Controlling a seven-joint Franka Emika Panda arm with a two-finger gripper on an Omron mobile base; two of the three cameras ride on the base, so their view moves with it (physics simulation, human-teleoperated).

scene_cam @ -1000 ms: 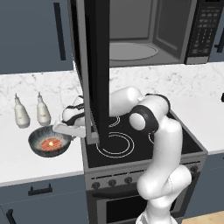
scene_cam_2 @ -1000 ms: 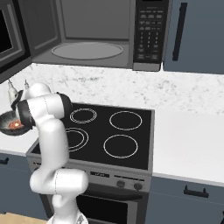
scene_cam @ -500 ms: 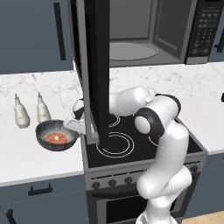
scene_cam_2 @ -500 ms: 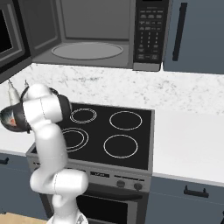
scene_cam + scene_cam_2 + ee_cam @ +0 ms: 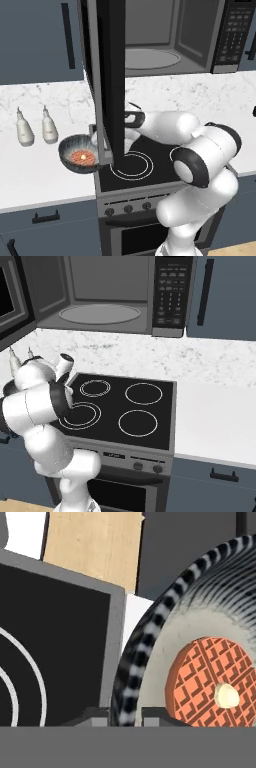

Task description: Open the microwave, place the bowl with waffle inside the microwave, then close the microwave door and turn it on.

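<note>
My gripper (image 5: 125, 714) pinches the bowl (image 5: 78, 153) rim, apparently lifted beside the stove (image 5: 145, 165); the open microwave (image 5: 165, 40) waits above and right.

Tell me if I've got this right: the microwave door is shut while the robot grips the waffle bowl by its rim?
Not quite. The microwave door stands swung open, as the left base view shows. The rest holds: the gripper clamps the rim of the bowl holding the waffle.

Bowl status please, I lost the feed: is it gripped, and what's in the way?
Jaws closed on bowl rim, waffle inside. Bowl lifted off counter beside stove. Microwave door hangs open right above it.
</note>
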